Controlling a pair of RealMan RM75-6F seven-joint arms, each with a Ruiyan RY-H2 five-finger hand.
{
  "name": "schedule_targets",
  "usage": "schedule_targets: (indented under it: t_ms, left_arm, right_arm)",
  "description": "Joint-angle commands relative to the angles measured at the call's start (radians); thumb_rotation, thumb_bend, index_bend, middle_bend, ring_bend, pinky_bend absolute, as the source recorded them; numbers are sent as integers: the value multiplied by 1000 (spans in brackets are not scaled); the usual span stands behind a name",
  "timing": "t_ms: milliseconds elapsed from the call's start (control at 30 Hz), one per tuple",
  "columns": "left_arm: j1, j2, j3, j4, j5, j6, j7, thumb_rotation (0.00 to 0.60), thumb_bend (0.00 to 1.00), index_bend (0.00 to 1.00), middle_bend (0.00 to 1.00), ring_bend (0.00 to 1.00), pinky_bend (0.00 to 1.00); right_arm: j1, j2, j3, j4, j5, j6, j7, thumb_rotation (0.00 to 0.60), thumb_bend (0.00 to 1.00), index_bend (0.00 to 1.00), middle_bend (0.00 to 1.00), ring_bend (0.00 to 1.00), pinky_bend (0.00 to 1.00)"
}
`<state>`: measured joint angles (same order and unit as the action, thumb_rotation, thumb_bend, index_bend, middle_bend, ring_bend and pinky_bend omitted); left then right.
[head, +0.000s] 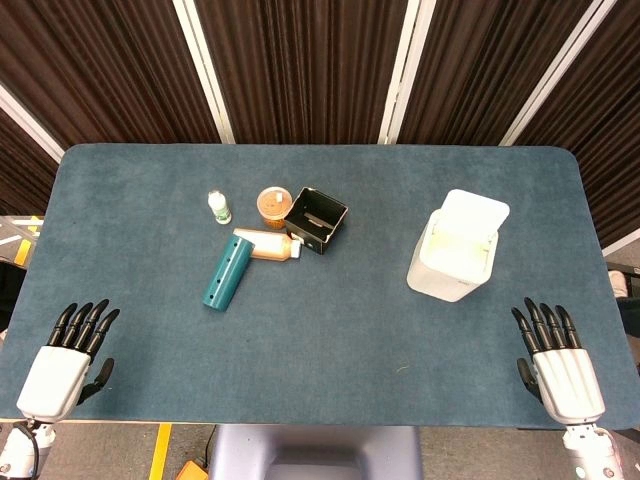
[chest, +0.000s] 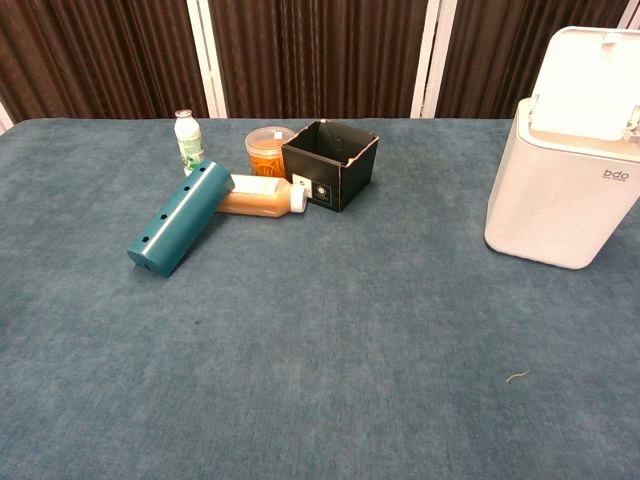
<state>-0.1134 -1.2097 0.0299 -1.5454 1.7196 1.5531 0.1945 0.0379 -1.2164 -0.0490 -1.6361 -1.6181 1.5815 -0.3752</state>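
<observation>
Hands lay flat at the table's (head: 330, 330) near corners, our left hand (head: 65, 360) and right hand (head: 560, 365) both with fingers straight, slightly apart, holding nothing. Ahead of our right hand stood the white lidded bin (head: 455, 248), nearer to it than anything else. Our left hand was nearer the teal cylinder (head: 226, 270), which lay ahead and inward, its long axis slanting away toward the centre. Touching its far end lay a brown bottle (head: 272, 246), then a black box (head: 316, 219), orange-filled tub (head: 274, 203) and small white bottle (head: 219, 207). Our chest view showed no hands, but the bin's lid tilted up.
</observation>
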Motion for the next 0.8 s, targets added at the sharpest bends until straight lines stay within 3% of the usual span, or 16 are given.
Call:
schedule_targets:
  t_ms: [33,133,167,233,267,333,367,400,467,533,633,800]
  left_arm:
    - [-1,0,1,1,0,-2,-1,600,441,0,0,0,0]
    - [-3,2,-1,0,-2,-5,-8,600,442,0,0,0,0]
    - [-3,3,-2,0,-4,-5,-10,600,442,0,0,0,0]
    - [-4,4,-3,-1,-7,-6,-12,600,442,0,0,0,0]
    - [-4,5,-2,-1,-5,-6,-13,600,442,0,0,0,0]
    - [-5,6,0,-1,1,-4,-16,600,442,0,0,0,0]
    - [-6,7,1,-1,5,-3,-18,600,442,0,0,0,0]
    - [-7,7,2,-1,7,-4,-21,600,441,0,0,0,0]
    - [-7,8,4,0,10,-2,-27,600,441,0,0,0,0]
    - [-5,8,3,2,12,3,-29,600,441,0,0,0,0]
    - [-7,7,1,6,10,1,-31,600,441,0,0,0,0]
    - [-8,5,4,7,11,-4,-27,600,440,0,0,0,0]
  right_arm:
    - [0,-2,4,1,-2,-1,3,600,492,0,0,0,71]
    - [-9,-28,25,6,-4,30,-3,600,493,0,22,4,83]
    - [-10,-44,38,11,-19,55,0,600,493,0,93,46,127]
    - [0,-54,62,-12,-30,69,0,600,493,0,398,334,397]
    - [13,-46,74,-45,-23,51,-5,600,499,0,599,567,601]
    - [63,-17,135,-138,26,-8,-66,600,567,12,804,804,806]
    - [97,-11,190,-180,75,-36,-124,600,663,38,912,922,912]
    - [125,-12,235,-209,125,-60,-169,600,757,66,964,970,961]
    - [180,-11,316,-267,249,-119,-245,600,916,124,1000,1000,1000]
    - [244,6,398,-329,413,-192,-315,600,977,139,1000,1000,1000]
    - [339,23,486,-358,615,-260,-418,600,1000,148,1000,1000,1000]
    - [485,21,564,-324,914,-302,-567,600,1000,192,1000,1000,1000]
